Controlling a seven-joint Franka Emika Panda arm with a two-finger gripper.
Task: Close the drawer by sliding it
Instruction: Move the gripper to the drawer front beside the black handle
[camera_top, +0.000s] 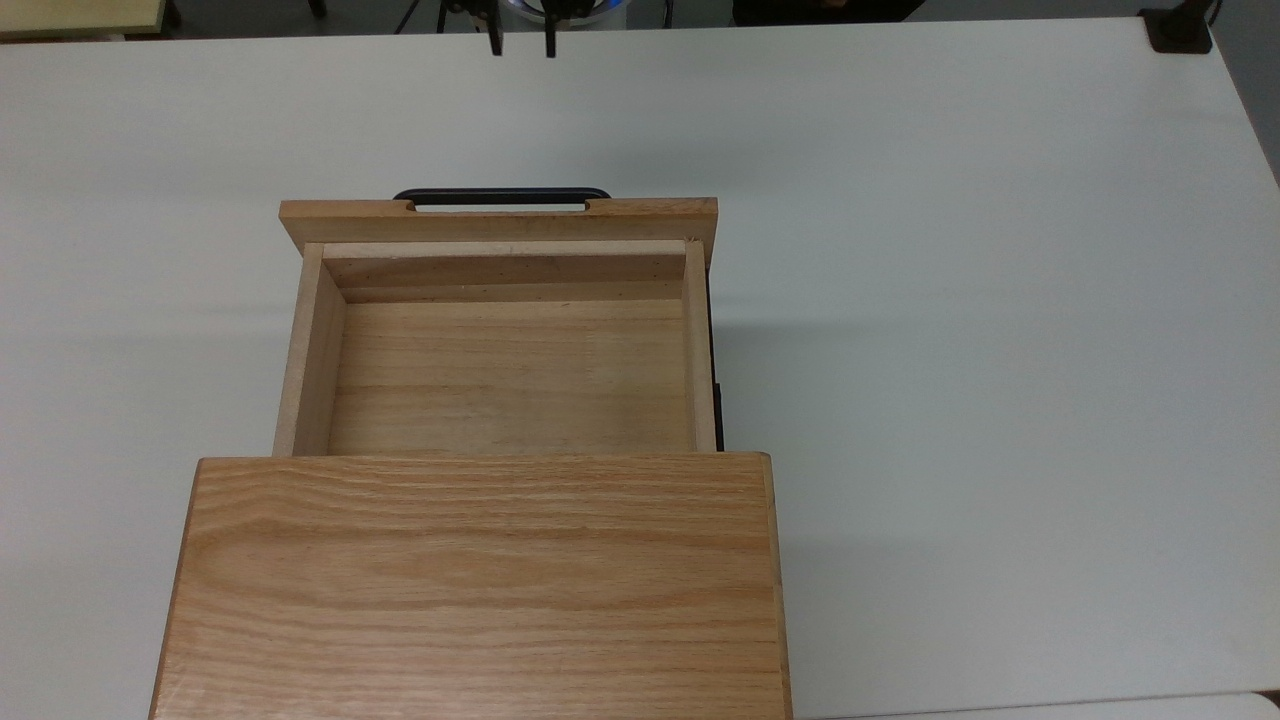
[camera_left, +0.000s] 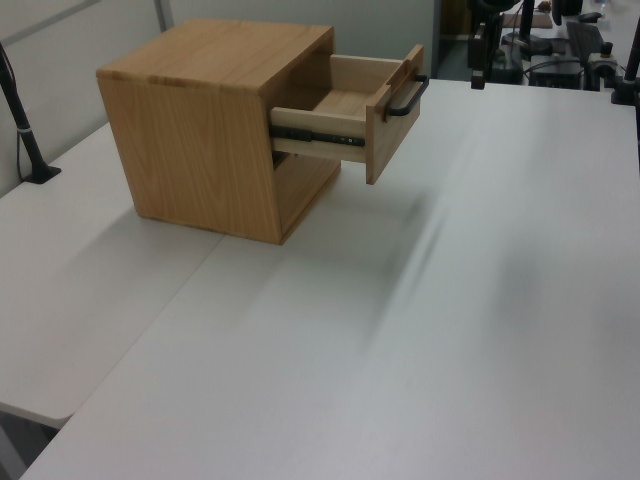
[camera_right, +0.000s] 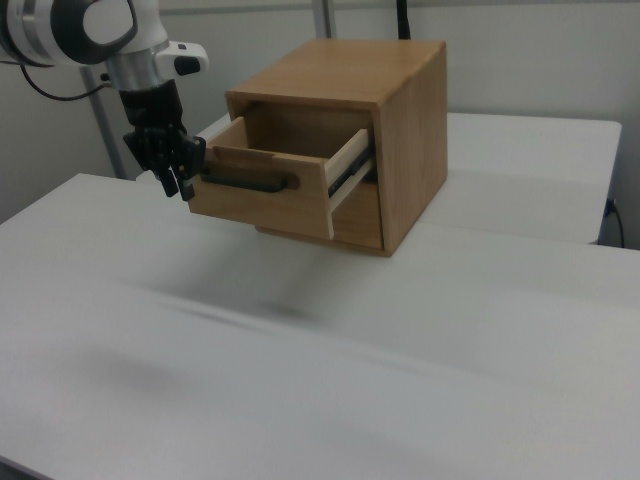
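Note:
The light-wood drawer (camera_top: 505, 375) stands pulled well out of the oak-grain cabinet (camera_top: 480, 580), and it holds nothing. Its black bar handle (camera_top: 500, 195) faces the top view's upper edge. My gripper (camera_top: 522, 45) hangs beyond the handle at the far table edge, open by a narrow gap with nothing between the fingers. In the right view the gripper (camera_right: 180, 186) points down just off the left end of the handle (camera_right: 245, 183), level with the drawer front (camera_right: 300, 205). In the left view the drawer (camera_left: 350, 110) juts out toward the right.
The cabinet (camera_right: 400, 130) stands on a white table (camera_top: 950, 300) with wide bare surface around it. A black clamp (camera_top: 1180, 30) sits at the top view's far right corner. A black post (camera_left: 25, 130) stands at the left view's left.

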